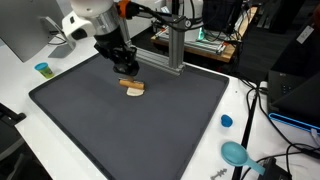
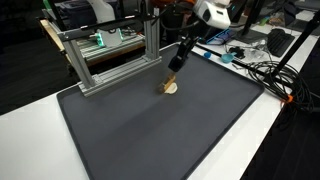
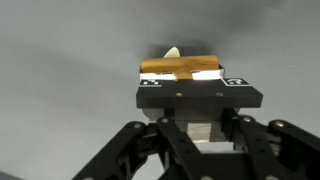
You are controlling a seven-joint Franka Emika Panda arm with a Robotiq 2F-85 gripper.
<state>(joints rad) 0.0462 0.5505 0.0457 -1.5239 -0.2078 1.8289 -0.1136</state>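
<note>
The gripper (image 1: pixel 127 72) holds a brown stick (image 1: pixel 128 83) above a pale piece (image 1: pixel 137 91). The pale piece lies on the far middle of the dark mat (image 1: pixel 150 130). In the wrist view the stick lies crosswise right at the fingertips, and the jaws are closed on its handle. A metal frame (image 1: pixel 172 45) stands at the mat's far edge, and a blue cap (image 1: pixel 226 121) lies off the mat's right edge.

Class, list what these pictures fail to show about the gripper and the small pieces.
1. Wrist view: the body of the gripper covers most of the pale piece by the brown bar.
2. Both exterior views: both are too small to tell their fine details.
</note>
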